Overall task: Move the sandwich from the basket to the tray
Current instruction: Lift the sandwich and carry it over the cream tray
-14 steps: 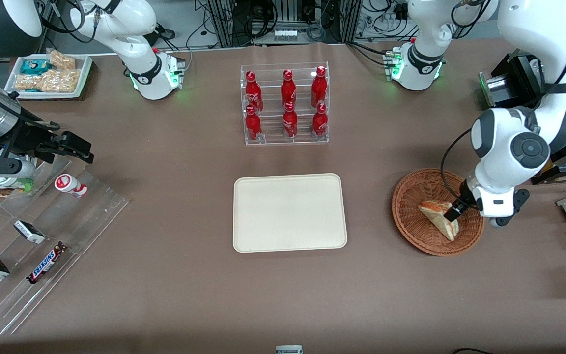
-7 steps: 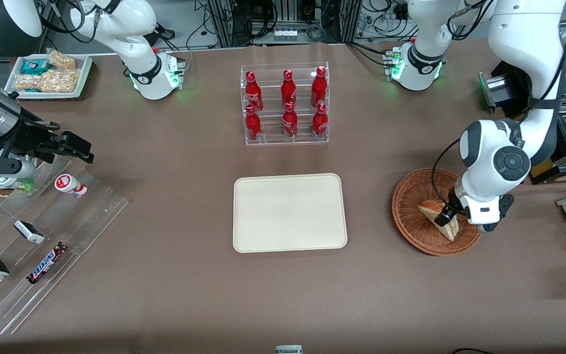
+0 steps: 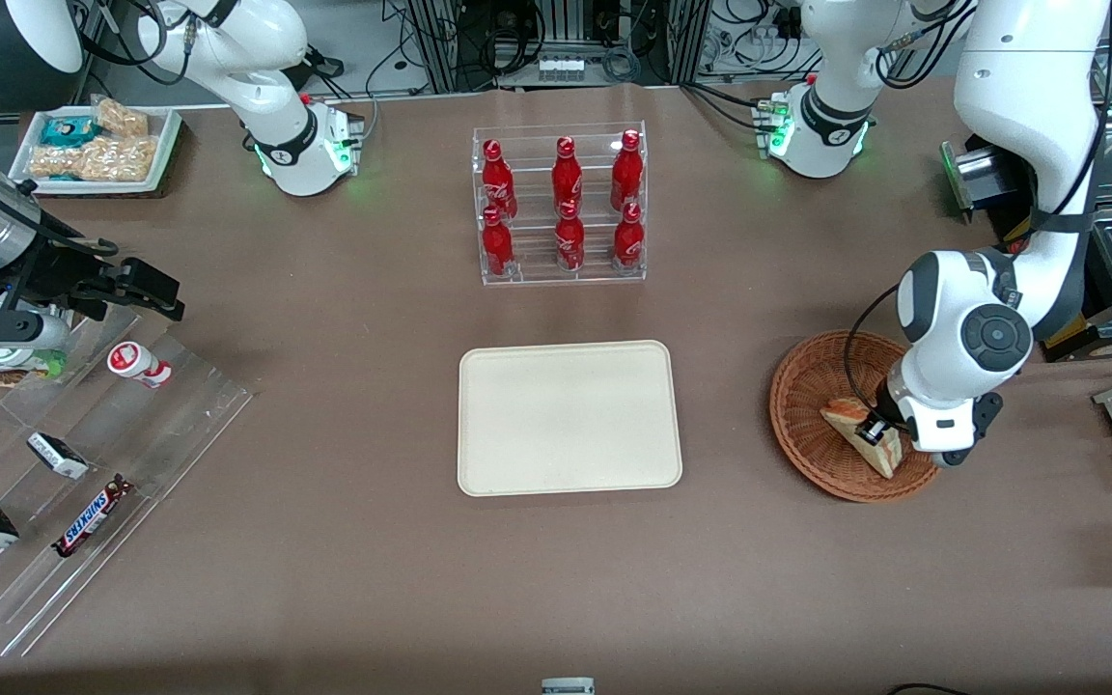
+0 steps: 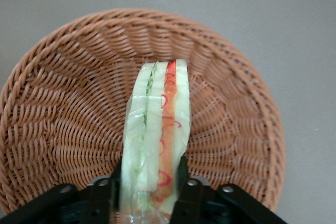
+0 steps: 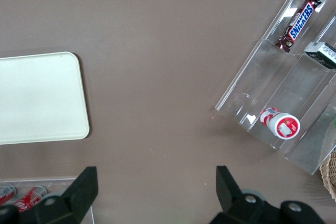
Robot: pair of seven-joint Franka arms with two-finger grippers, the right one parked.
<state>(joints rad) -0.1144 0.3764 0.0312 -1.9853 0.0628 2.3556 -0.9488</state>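
While the sandwich [image 4: 156, 135] stands on edge in the basket [image 3: 812, 454], hand [image 4: 147, 195] clamped on its wide end, 2 fingers [image 4: 191, 195] flanking it, basket rim ringing both, bare tabletop [image 3: 725, 405] between basket and tray [image 3: 569, 417], tray holding nothing.

- The tray [image 5: 39, 98] lies flat on the brown table [image 5: 157, 40], nothing on it.
- A clear stepped rack [image 5: 283, 103] sits well apart from the tray.
- On the rack: a Snickers bar [image 5: 298, 22], a dark-and-white pack [image 5: 323, 53] just beside it, and a small red-and-white cup [image 5: 281, 123] lying on a lower step.
- Two red bottles [image 5: 23, 195] show in a clear stand near the tray.
- A bit of wicker [image 5: 331, 179] shows by the rack.
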